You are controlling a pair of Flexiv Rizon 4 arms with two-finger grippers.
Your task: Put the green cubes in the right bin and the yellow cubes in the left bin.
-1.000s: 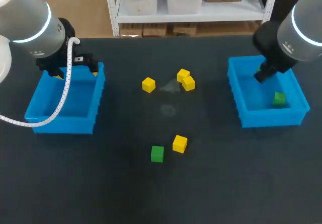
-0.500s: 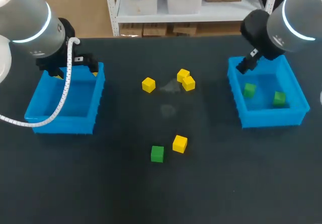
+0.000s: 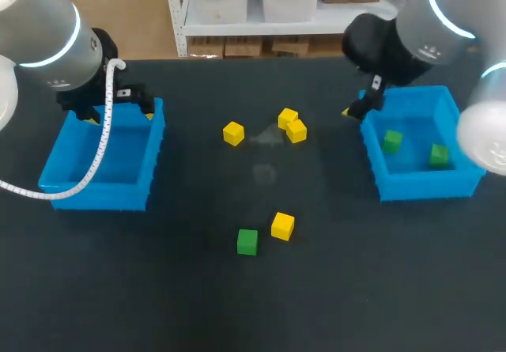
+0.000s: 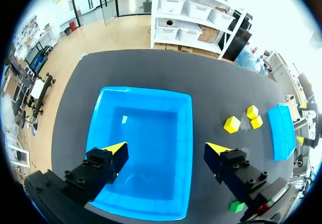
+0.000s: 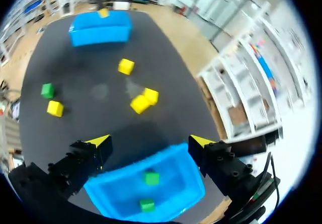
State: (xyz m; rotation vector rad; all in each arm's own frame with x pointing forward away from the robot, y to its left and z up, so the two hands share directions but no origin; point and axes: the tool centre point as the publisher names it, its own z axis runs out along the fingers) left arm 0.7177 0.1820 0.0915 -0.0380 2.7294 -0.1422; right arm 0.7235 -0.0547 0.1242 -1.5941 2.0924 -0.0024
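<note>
Far rim of the left bin [image 3: 126, 195] behind the left arm [image 3: 43, 24].

Desk [image 3: 261, 304]: dark, matte top, filling nearly the whole head view, its far edge running straight across. Light is falling evenly from above, and no hard shadows are showing. Two faint pale patches [image 3: 267, 137] are sitting near the desk's middle, one just behind the other. In the left wrist view the top is reading charcoal grey.
</note>
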